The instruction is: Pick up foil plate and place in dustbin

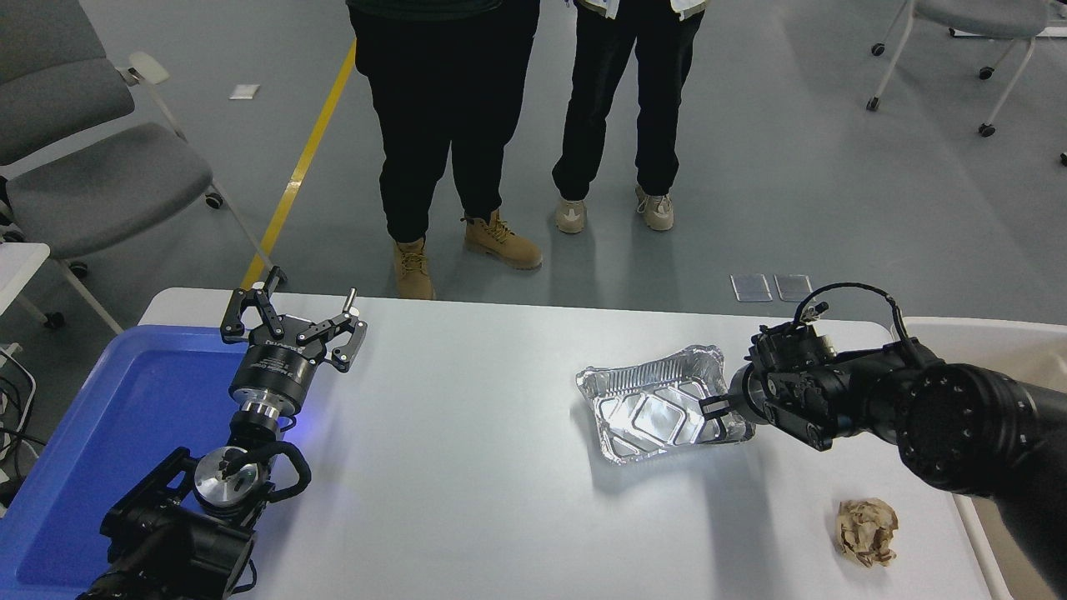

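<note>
The dustbin (992, 342) is cut off by the right edge and partly hidden behind the right arm. The right gripper (715, 414) grips the foil plate's (650, 404) right rim between its fingers. Both persons (450, 117) are cropped above the waist. The blue tray (125, 400) runs past the left edge.

A grey floor (834, 183) is seen beyond a white table (467, 500) with rounded corners. A yellow line (302, 162) is painted across the floor at the left. Grey wheeled chairs (92, 167) are placed at the left edge, and another chair (967, 33) is seen at the top right. Two people (533, 125) in dark trousers are stood at the table's far side. Soft light is reflected off the floor.
</note>
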Robot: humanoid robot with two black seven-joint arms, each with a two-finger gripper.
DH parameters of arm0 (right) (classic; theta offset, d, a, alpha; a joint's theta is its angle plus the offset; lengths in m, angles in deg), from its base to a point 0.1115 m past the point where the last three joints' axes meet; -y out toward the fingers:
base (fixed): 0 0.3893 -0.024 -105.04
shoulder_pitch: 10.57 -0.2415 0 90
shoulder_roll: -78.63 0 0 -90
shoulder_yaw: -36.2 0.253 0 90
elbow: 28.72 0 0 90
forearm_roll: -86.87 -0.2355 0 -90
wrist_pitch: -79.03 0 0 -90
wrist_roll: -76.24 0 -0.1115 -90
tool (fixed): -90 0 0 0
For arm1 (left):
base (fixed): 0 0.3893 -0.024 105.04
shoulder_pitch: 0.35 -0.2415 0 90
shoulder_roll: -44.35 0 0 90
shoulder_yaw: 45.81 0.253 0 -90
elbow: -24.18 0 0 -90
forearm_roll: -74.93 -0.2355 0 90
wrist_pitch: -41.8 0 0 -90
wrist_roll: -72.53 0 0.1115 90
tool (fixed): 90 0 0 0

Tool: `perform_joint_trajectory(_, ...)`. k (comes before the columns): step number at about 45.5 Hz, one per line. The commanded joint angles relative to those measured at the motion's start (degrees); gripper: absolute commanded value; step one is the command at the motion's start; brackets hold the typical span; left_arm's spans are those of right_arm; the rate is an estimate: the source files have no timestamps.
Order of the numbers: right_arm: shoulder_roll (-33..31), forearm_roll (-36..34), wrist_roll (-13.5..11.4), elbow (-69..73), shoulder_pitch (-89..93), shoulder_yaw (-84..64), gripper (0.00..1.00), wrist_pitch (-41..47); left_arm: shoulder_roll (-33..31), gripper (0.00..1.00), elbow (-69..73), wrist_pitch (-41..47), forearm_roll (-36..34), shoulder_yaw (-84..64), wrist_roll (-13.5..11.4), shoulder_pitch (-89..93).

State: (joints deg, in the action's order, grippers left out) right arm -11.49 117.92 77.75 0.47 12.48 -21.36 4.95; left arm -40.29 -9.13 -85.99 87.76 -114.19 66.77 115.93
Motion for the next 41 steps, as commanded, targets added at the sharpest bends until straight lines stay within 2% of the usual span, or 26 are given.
perform_joint_trajectory(1, -4.35, -0.11, -0.02, 9.47, -8.44, 2.98, 0.00, 1.30, 0.00, 0.99, 0.00, 0.00, 0.00, 0.00, -0.04, 0.00)
perform_joint_trajectory(11, -17.27, -0.11, -0.02, 26.43, -24.34, 3.51, 0.00, 4.99, 0.00, 0.99, 0.00, 0.00, 0.00, 0.00, 0.04, 0.00)
perform_joint_trajectory(20, -27.91, 0.24, -0.37, 36.72, -40.08, 2.81, 0.00, 13.68, 0.00, 0.99, 0.00, 0.00, 0.00, 0.00, -0.04, 0.00)
perform_joint_trajectory(24, -31.78, 2.43, -0.72, 39.71, -46.32, 2.63, 0.00, 18.07, 0.00, 0.99, 0.00, 0.00, 0.00, 0.00, -0.04, 0.00)
perform_joint_trajectory(32, -36.00, 4.55, -0.98, 41.92, -57.31, 0.79, 0.00, 25.90, 0.00, 0.99, 0.00, 0.00, 0.00, 0.00, 0.04, 0.00)
perform_joint_trajectory(41, -36.88, 4.46, -1.33, 43.06, -65.49, -2.47, 0.00, 29.07, 0.00, 0.99, 0.00, 0.00, 0.00, 0.00, -0.04, 0.00)
